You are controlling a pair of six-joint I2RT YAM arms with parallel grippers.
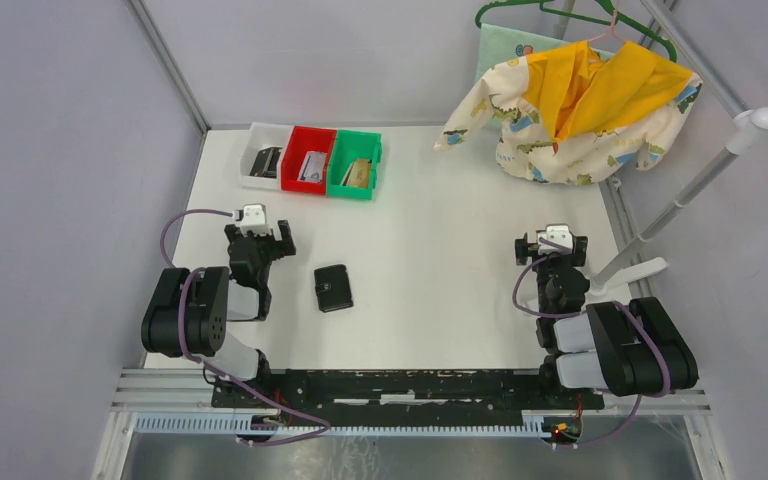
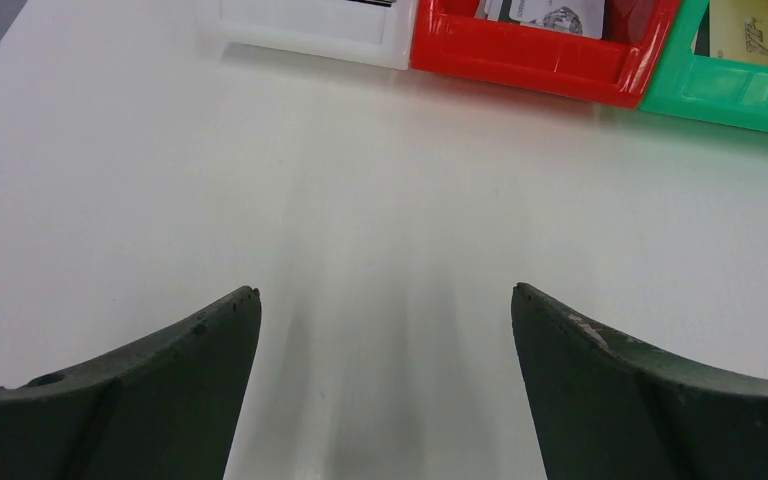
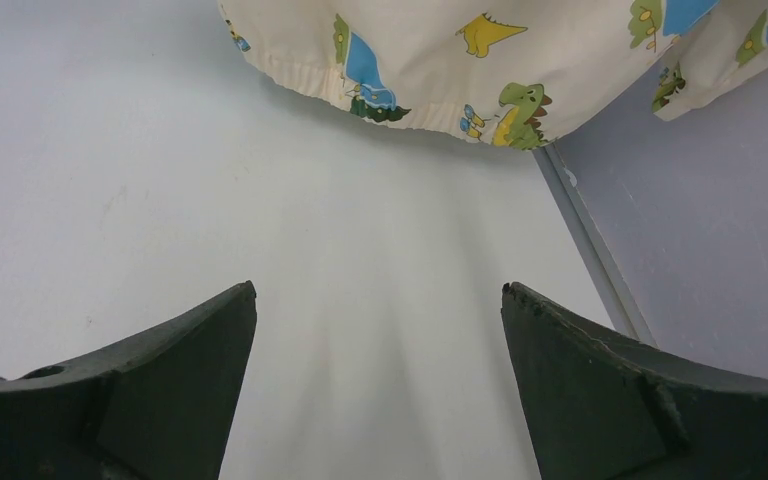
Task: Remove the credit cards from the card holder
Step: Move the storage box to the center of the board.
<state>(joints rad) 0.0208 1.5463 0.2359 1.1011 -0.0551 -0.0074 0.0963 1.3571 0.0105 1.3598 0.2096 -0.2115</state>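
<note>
Approach is the step in hand: the black card holder point(image 1: 333, 288) lies shut and flat on the white desk point(image 1: 440, 230), between the 2 arms but nearer the left one, and neither claw touches it. The left claw point(image 2: 385, 292) stands wide open over bare desk, facing 3 containers at the far edge: a white bin point(image 1: 263, 157), a red bin point(image 1: 307, 160) and a green bin point(image 1: 355, 166). The right claw point(image 3: 378, 290) is spread just as wide and holds nothing, pointing toward a dinosaur-print jacket point(image 3: 440, 60) on a hanger. No credit cards show at the holder, so they are probably hidden inside it. The left claw looks best placed to come down on the holder's near edge and pin it. The right claw would then swing across to lift the cover, since a light wallet will likely slide if worked by 1 claw alone. Flat printed pieces lie in the red and green bins, but their print is too small to read. No brand or word can be read on the holder or the jacket.
</note>
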